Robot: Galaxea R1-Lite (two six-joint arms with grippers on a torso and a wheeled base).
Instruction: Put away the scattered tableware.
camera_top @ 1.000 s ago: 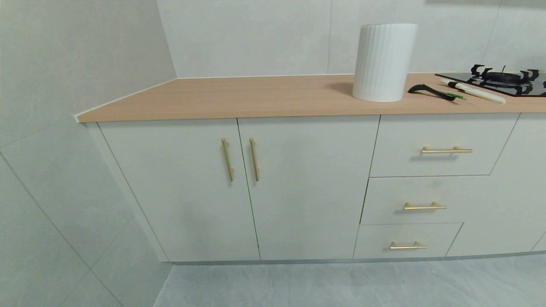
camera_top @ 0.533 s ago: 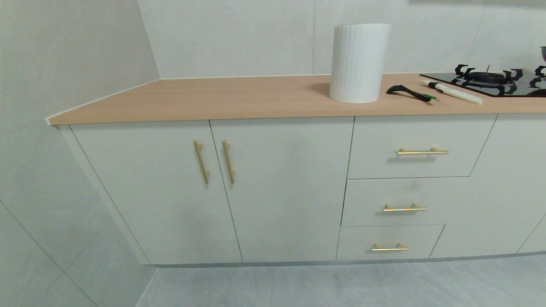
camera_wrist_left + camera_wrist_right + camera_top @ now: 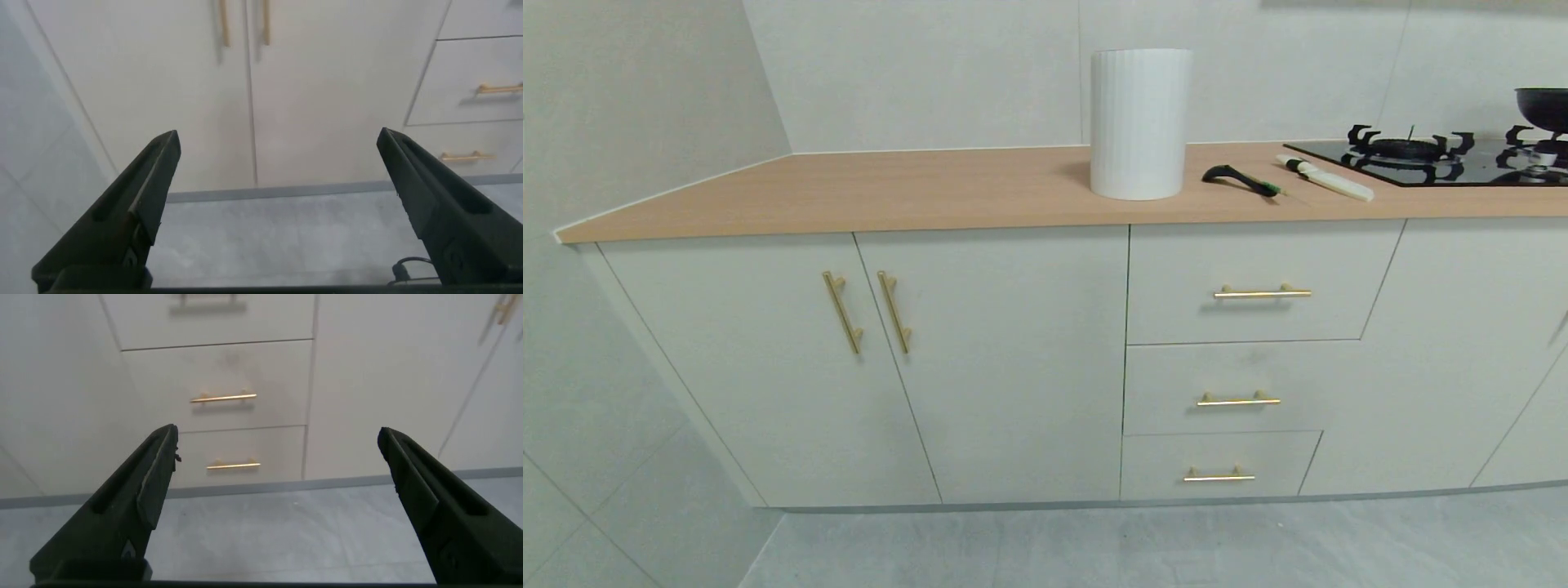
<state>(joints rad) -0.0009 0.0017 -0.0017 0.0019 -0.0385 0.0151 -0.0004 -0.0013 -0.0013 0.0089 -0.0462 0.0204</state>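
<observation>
On the wooden countertop [image 3: 890, 192] stands a tall white ribbed holder [image 3: 1140, 122]. To its right lie a black-handled utensil with a green tip [image 3: 1241, 179] and a cream-coloured knife with a dark end [image 3: 1325, 177]. My left gripper [image 3: 274, 163] hangs low and open before the cabinet doors [image 3: 245, 73], with nothing between its fingers. My right gripper [image 3: 278, 457] is also open and empty, down in front of the lower drawers [image 3: 221, 396].
A black gas hob [image 3: 1437, 155] with a dark pan [image 3: 1543, 106] sits at the right end of the counter. Below are two cabinet doors with gold handles [image 3: 866, 310] and three drawers [image 3: 1258, 292]. A tiled wall closes the left side; grey floor [image 3: 1094, 547] lies below.
The whole head view has shifted left across the frames, so the camera has turned right; the hob and pan have come further into view. Nothing on the counter has moved.
</observation>
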